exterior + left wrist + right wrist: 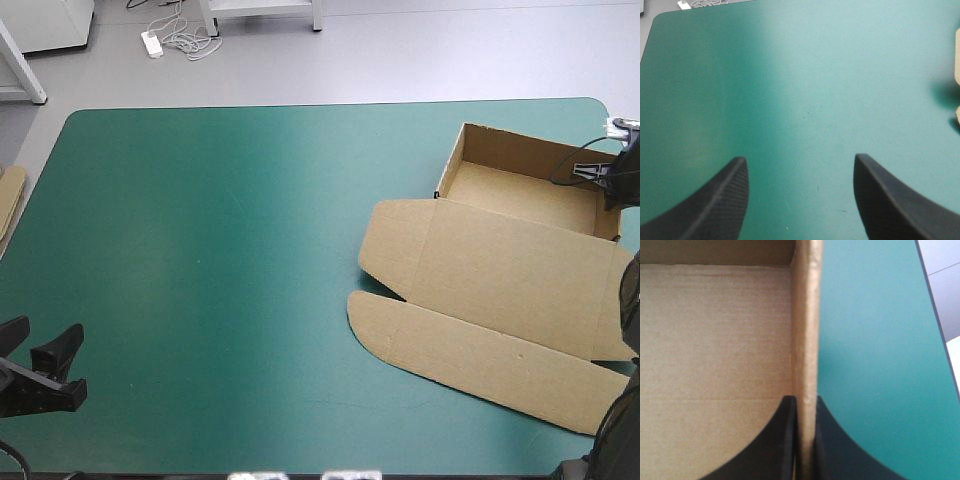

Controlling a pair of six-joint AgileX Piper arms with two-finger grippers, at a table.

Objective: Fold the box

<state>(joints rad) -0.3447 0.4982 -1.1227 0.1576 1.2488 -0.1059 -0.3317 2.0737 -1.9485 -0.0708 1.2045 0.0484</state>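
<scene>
Obs.: the box (520,195) sits at the right end of the bench (220,250), near its far-right corner. It is an open tray with its walls up. The lid (505,275) lies flat toward the near edge, and its long rounded flap (470,355) is nearest of all. The right end effector (804,400) is clenched on the tray's right side wall (807,315), with one black finger inside the tray and the other outside over the teal-green cover (875,365). The wall reads upright between them. The left end effector (800,159) is released, its fingers wide apart over bare cover by the near-left corner, well apart from the box. A strip of spare board (10,205) shows at the bench's left edge and is not in play. Judgement: the step in hand looks like pressing this side wall square so that it holds. I cannot tell from here whether its tabs are seated in the floor. To do it well, keep the pinch square to the wall and press along the fold line, so the board seats rather than bows. Avoid any sideways drag, because the tray is light, unbraced and close to the bench's right edge, so it could slide or tip. When letting go, open first, then back off along the wall's own plane so it does not spring outward. The left arm could usefully come across to pin the lid.
</scene>
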